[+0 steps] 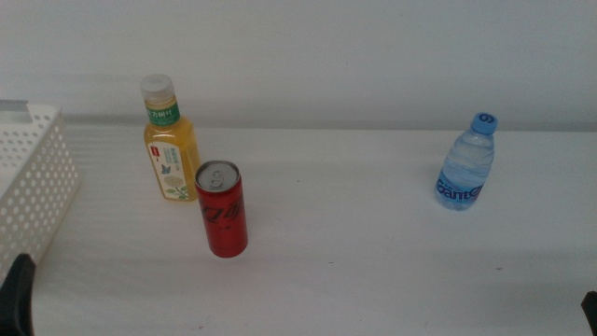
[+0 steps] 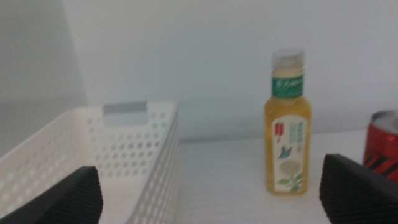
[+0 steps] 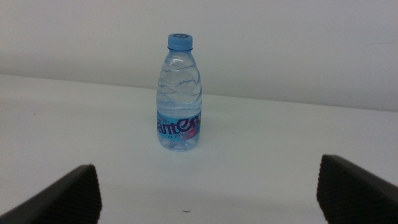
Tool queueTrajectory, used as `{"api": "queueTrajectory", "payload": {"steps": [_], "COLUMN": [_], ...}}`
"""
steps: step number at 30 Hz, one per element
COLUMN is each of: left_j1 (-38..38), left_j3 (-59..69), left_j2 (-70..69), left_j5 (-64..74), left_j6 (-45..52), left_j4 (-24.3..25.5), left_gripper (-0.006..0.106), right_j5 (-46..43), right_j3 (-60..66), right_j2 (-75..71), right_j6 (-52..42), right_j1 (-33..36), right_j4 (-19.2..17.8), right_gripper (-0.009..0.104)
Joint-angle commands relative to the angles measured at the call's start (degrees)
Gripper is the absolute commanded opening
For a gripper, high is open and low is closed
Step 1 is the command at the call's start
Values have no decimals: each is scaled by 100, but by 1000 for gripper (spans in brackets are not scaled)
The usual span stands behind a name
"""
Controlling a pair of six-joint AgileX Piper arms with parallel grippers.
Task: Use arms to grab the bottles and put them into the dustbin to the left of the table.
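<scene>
A yellow juice bottle (image 1: 170,149) stands upright at the back left of the white table (image 1: 354,252). A red soda can (image 1: 222,210) stands just in front of it and to its right. A small clear water bottle (image 1: 465,168) with a blue cap stands alone at the right. The white perforated dustbin (image 1: 33,177) sits at the left edge. My left gripper (image 2: 210,190) is open and empty, facing the dustbin (image 2: 118,155), the juice bottle (image 2: 287,130) and the can (image 2: 382,146). My right gripper (image 3: 208,196) is open and empty, facing the water bottle (image 3: 179,99) from a distance.
Both arms show only as dark tips at the middle view's bottom corners, the left arm (image 1: 19,294) and the right arm (image 1: 590,313). A plain white wall rises behind the table. Bare tabletop lies between the can and the water bottle.
</scene>
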Motion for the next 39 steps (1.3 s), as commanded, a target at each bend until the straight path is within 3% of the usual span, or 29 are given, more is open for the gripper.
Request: {"api": "queueTrajectory", "payload": {"steps": [1, 9, 20, 39], "left_j1": [-215, -1500, -3041, -3299], "left_j3": [227, 227, 227, 214], "left_j2": [246, 2368, 5609, 8819], "left_j5": [-435, -2133, -4894, -7750], "left_j6": [4, -19, 443, -351], "left_j4": [-84, -168, -1221, -1038], "left_gripper": [94, 94, 94, 94], "right_j5": [-50, -50, -50, -50], "right_j3": [240, 240, 240, 240], "right_j2": [-230, -230, -230, -230], "right_j6": [-8, -8, -8, -8], "right_j1": [-37, -37, -37, -37], "right_j4": [-41, -41, -41, -41], "right_gripper": [93, 93, 93, 93]}}
